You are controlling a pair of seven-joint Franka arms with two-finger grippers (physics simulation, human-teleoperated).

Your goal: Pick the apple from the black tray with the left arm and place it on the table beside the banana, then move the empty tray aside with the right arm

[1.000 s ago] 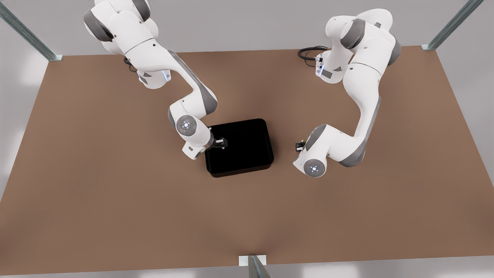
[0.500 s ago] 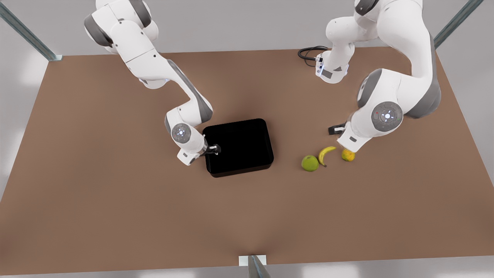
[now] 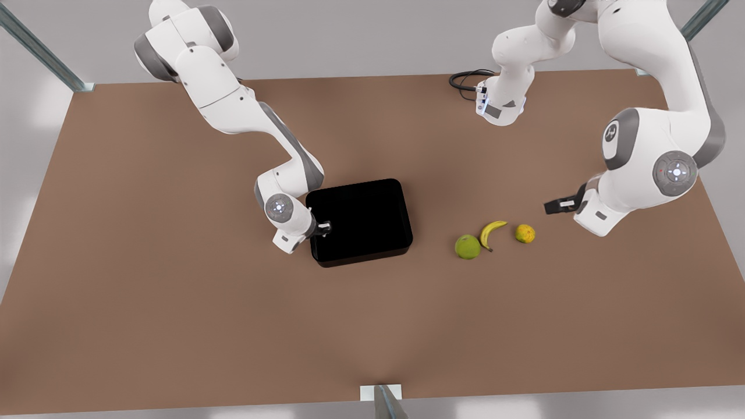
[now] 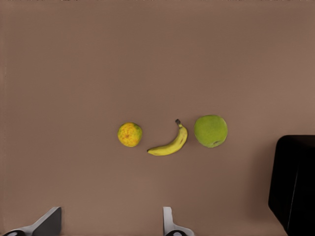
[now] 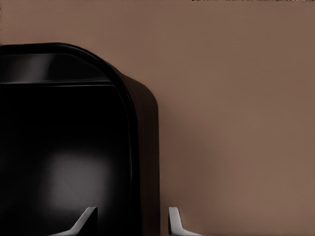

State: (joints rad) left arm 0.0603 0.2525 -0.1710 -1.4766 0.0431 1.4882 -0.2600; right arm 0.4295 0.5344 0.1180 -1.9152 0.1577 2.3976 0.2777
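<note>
You have the right arm bent down at the black tray (image 3: 372, 218), on the side toward the front view's left. Its elbow is raised and its wrist is tipped low against that short wall. The right gripper (image 3: 323, 227) sits at the tray's rim. In the right wrist view the right gripper (image 5: 130, 216) is parted, with one finger (image 5: 84, 220) over the tray's glossy floor and the other finger (image 5: 175, 221) outside above the brown surface (image 5: 236, 123). The tray's wall (image 5: 145, 147) runs between them, and they have not closed on it.

Your left arm is folded high, well away from the tray toward the front view's right, with its forearm level and the left gripper (image 3: 560, 205) pointing back toward the tray. In the left wrist view the left gripper (image 4: 111, 211) is spread wide and carries nothing, with only bare surface (image 4: 147, 59) between its fingers (image 4: 170, 223).

The apple (image 3: 467, 247) is out of the tray. It rests on the surface (image 3: 174, 302) off the tray's side toward the front view's right, clear of the wall. Just past it lies the banana (image 3: 492, 232), close beside it, though you cannot tell whether the two touch. A small orange-yellow fruit (image 3: 525, 233) sits farthest from the tray. The left wrist view shows the three in a row: the apple (image 4: 210, 131) nearest the tray's corner (image 4: 295, 182), then the banana (image 4: 170, 143), then the orange-yellow fruit (image 4: 130, 134).

The tray looks empty. Nothing lies on the surface just around it, and a black cable (image 3: 465, 78) coils far behind it at the surface's back edge
</note>
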